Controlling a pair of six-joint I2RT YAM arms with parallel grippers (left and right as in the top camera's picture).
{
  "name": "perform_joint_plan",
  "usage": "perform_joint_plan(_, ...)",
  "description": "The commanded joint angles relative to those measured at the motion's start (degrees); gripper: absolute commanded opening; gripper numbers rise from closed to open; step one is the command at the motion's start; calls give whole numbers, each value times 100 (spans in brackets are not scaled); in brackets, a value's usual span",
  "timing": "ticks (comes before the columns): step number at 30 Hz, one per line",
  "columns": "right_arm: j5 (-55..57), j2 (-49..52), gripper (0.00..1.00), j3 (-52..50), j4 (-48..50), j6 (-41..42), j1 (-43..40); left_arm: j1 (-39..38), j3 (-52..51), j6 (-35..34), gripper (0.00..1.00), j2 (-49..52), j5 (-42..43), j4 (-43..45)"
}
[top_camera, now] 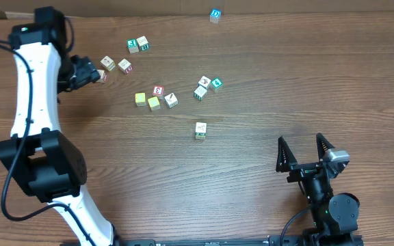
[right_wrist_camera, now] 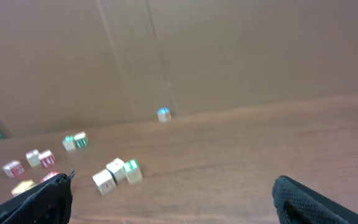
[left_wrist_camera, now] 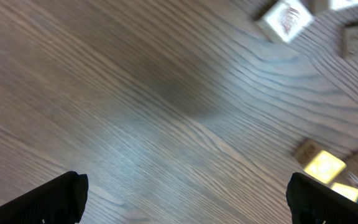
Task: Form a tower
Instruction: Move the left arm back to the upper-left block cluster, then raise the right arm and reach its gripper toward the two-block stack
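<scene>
Blocks (top_camera: pixel 154 102) lie loose on the tabletop (top_camera: pixel 183 198), the tower (top_camera: pixel 200 130) stands apart, likely so nothing bumps it, and the left claw (top_camera: pixel 94 74) and right claw (top_camera: pixel 300 141) are wide open, empty.

**Overhead:** fixed well above the table (top_camera: pixel 252 171), looking straight down.
**Left wrist:** behind the left gripper (left_wrist_camera: pixel 188 202), close over the tabletop, aimed steeply down.
**Right wrist:** behind the right gripper (right_wrist_camera: pixel 179 202), low and nearly level, facing 12 o'clock.
**Shared:** all three views take in the scattered cubes (top_camera: pixel 154 99). Overhead and right wrist both show the blue cube (top_camera: pixel 215 14) at 12 o'clock.
</scene>
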Motion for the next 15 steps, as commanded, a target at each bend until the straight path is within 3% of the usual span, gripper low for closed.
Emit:
perform_joint_plan(1, -407, -68, 100, -59, 127, 9, -15, 144, 74, 26, 100, -87, 79, -11)
perform_joint_plan(8, -957, -68, 100, -33, 1180, 675, -15, 188, 74, 26, 100, -87, 149, 39)
perform_joint_plan(15, -686, 501, 100, 1373, -50, 1047, -22, 188, 74, 26, 100, -87, 149, 39)
